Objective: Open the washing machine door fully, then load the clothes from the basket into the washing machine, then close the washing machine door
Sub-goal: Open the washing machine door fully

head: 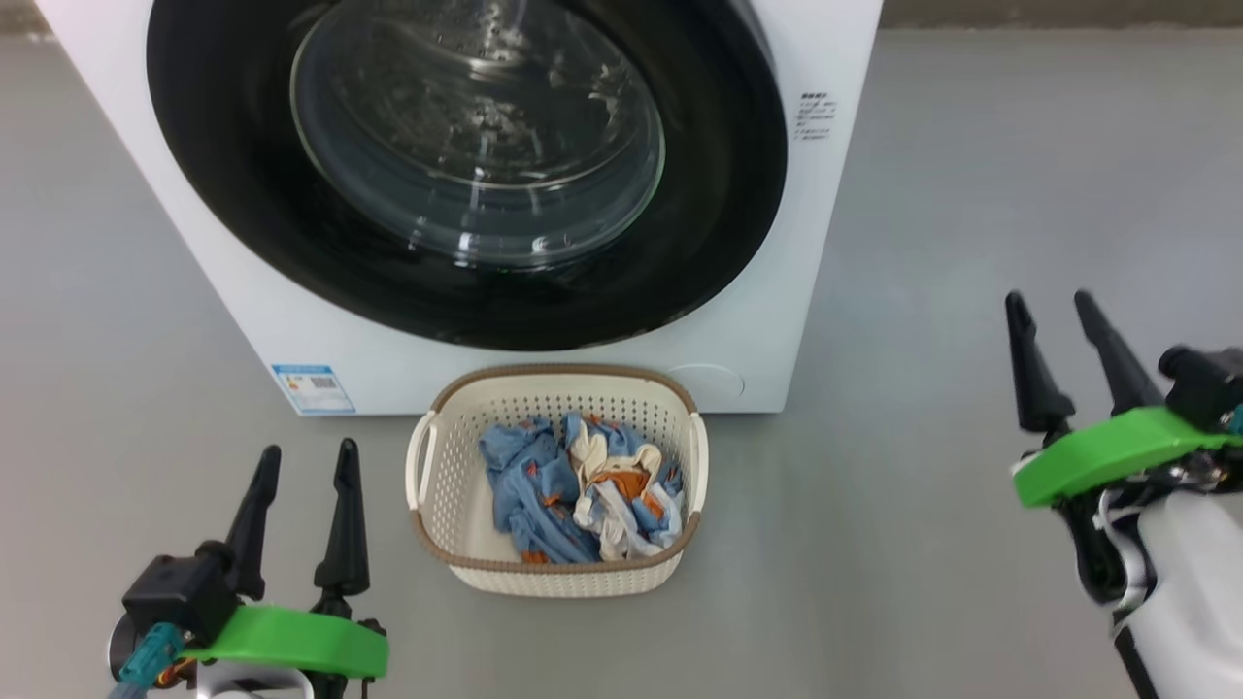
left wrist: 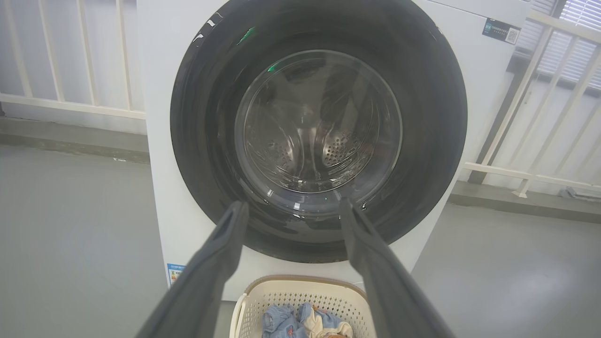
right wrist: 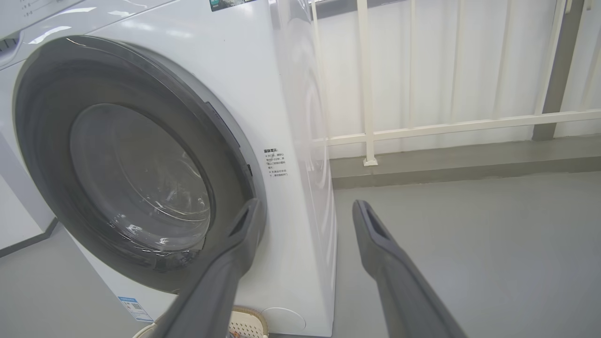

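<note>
The white washing machine (head: 796,291) stands in front of me with its round black-rimmed door (head: 466,165) shut flat against the front; the door (left wrist: 319,131) also faces the left wrist camera, and the door (right wrist: 127,164) shows at an angle in the right wrist view. On the floor against the machine sits the cream basket (head: 555,573) holding blue, white and orange clothes (head: 578,490). My left gripper (head: 306,461) is open, low and to the left of the basket. My right gripper (head: 1054,306) is open, off to the right of the machine, holding nothing.
Grey floor (head: 923,544) spreads on both sides of the machine and basket. A white railing (right wrist: 422,126) with a low kerb runs behind the machine. A blue label sticker (head: 313,388) sits at the machine's lower left corner.
</note>
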`<state>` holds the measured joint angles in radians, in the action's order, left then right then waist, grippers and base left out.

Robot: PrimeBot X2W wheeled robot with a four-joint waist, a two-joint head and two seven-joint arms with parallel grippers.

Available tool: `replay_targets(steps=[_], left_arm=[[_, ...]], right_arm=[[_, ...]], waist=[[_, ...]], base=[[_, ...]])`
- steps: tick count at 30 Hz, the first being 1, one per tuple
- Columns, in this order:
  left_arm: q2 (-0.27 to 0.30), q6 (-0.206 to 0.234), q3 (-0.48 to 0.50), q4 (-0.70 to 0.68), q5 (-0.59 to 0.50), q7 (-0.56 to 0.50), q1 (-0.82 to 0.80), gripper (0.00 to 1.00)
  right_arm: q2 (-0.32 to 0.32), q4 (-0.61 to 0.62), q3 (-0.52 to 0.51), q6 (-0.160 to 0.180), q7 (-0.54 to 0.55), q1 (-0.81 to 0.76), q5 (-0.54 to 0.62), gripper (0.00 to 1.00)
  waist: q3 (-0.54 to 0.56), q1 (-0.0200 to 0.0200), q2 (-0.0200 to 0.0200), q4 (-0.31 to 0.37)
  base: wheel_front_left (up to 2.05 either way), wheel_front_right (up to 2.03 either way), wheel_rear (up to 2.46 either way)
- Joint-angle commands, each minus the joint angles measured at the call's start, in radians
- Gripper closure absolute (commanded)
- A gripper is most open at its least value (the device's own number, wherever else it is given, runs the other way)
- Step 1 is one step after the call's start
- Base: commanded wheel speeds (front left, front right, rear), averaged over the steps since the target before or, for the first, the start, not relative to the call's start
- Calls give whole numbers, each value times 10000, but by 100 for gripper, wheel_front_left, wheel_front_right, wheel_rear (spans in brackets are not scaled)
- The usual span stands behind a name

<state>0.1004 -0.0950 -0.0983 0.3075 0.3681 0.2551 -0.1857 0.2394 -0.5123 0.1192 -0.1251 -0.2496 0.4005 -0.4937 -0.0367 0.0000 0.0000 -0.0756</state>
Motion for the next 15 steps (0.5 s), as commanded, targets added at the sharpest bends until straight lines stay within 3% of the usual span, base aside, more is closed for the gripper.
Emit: replay_targets(steps=[1,3,6,7,15], left_arm=[[110,-36,340,-317,-78,66,-450,0],[99,-69,359,-347,-77,66,-525,0],[80,-119,361,-378,-88,66,-641,0],[71,-133,361,-384,-89,66,-679,0],[-29,-201,424,-426,-159,66,-987,0]], right_arm=[[161,182,68,-56,-122,405,-62,0],[161,148,-62,-56,-122,648,-284,0],[200,72,-306,-56,-122,1021,-600,89],[225,57,-350,-56,-122,1133,-680,100],[331,148,-432,-56,-122,1949,-2004,100]], waist=[[-258,0,0,-184],[-433,0,0,-267],[-679,0,0,-384],[-759,0,0,-422],[-1409,0,0,-706]], base=[[0,0,0],[0,0,0],[0,0,0],[0,0,0],[0,0,0]])
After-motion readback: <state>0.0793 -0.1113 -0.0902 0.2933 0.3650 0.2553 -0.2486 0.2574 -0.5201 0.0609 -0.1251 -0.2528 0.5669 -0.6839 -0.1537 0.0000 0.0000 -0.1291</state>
